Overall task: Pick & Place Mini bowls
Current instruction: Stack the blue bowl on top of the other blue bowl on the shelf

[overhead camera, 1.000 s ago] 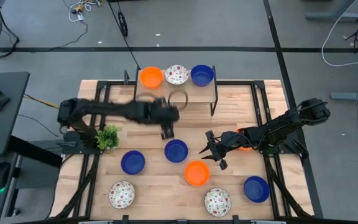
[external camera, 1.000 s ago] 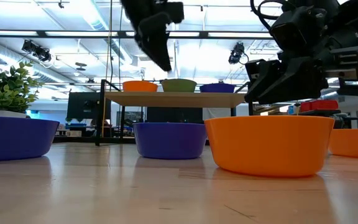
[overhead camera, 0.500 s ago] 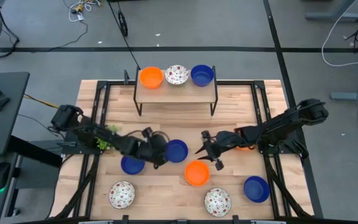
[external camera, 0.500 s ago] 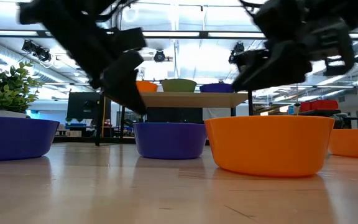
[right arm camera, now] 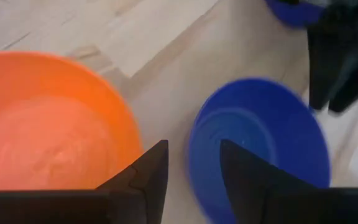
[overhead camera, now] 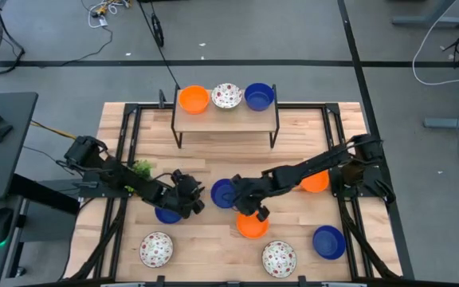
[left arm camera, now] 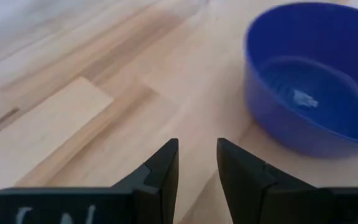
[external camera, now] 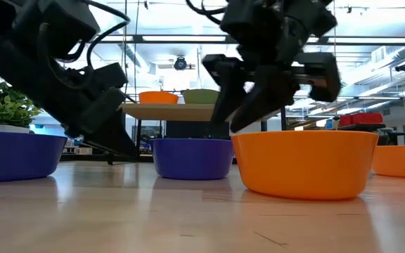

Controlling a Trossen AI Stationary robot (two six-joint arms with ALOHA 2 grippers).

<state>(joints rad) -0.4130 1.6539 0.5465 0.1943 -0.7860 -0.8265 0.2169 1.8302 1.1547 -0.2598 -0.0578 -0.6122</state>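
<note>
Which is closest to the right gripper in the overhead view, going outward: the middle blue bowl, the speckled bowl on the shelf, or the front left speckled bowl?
From the right gripper:
1. Middle blue bowl, beside it, table centre.
2. Front left speckled bowl, front left.
3. Shelf speckled bowl, on the back shelf.

Bright, even overhead lighting w/ ceiling glare in low view; motion blur in right wrist view
</note>
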